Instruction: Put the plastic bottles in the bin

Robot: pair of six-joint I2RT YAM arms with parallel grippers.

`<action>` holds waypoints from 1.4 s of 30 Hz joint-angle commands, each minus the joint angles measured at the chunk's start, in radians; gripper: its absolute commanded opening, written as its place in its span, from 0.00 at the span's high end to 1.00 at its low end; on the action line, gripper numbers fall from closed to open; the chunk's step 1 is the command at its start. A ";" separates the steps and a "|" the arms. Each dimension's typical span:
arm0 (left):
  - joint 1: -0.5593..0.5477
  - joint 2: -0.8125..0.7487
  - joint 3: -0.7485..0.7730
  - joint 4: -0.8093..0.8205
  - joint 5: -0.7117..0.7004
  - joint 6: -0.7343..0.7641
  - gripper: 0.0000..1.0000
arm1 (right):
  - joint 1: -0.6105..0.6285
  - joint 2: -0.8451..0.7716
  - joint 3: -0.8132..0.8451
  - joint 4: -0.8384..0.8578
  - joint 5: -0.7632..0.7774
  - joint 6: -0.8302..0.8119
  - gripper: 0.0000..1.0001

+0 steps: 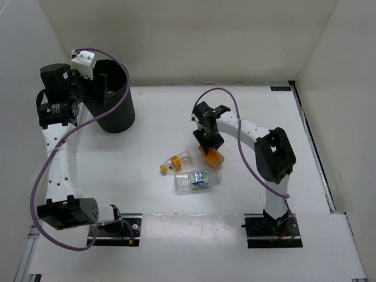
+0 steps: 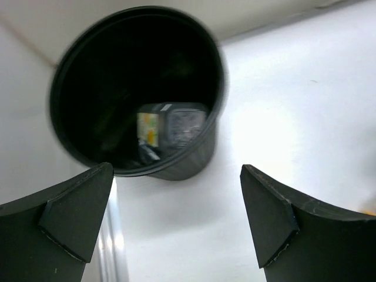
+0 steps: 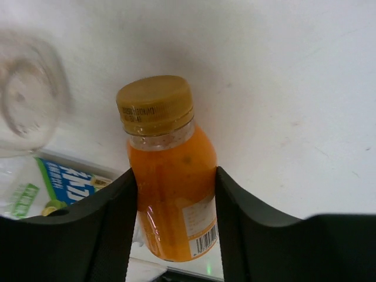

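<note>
Right wrist view: right gripper [image 3: 176,176] closed on the orange-wrapped bottle [image 3: 171,194], one finger pressing each side of the round body, below the yellowish cap. On the table [image 1: 164,117] or just over it, cannot tell which; well apart from the bin [image 1: 117,114], toward the right arm's side of it. Close by, a little nearer to the bin: yellow-capped bottle [image 1: 176,161] and blue-green-labelled bottle [image 1: 197,179], both lying on their sides.

Left gripper [image 2: 176,170] spread wide, holding nothing, hanging over the bin at its far-left side and looking down into it. Already inside the bin: yellow-labelled bottle [image 2: 161,126], with something dark beside it, too unclear to name.

Possible trouble from here:
- Slip or swing on the lift. Smooth round body, held only by two flat fingers.
- Knock against the two neighbours while rising, so rolling farther from the bin or toward the table edge.
- Long way to the bin with a loose hold, so a drop short of it.
- Too low an approach, so a hit on the tall rim and perhaps a tipped bin.
- Left arm occupying the space over the bin, so a clash of arms if not moved aside first.
</note>
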 commanded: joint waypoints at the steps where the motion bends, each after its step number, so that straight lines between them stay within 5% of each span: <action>1: -0.019 -0.013 0.056 -0.102 0.171 0.011 0.00 | -0.085 -0.125 0.101 0.058 -0.060 0.083 1.00; 7: -0.123 0.006 0.083 -0.227 0.344 0.069 0.00 | -0.241 -0.330 0.044 0.299 -0.282 0.338 1.00; 9: -0.151 0.016 0.096 -0.264 0.481 0.080 0.00 | -0.285 -0.408 -0.048 0.523 -0.460 0.433 1.00; 15: -0.228 0.082 0.114 -0.241 0.827 -0.053 0.00 | -0.249 -0.470 -0.113 0.923 -0.592 0.675 1.00; 21: -0.289 0.155 0.152 -0.192 0.881 -0.123 0.00 | -0.168 -0.479 -0.122 1.185 -0.674 0.814 1.00; 34: -0.300 0.212 0.182 -0.158 1.065 -0.166 0.00 | -0.083 -0.365 -0.034 1.250 -0.718 0.853 1.00; 42: -0.309 0.212 0.123 -0.149 0.978 -0.175 0.00 | -0.063 -0.318 0.036 1.259 -0.741 0.853 1.00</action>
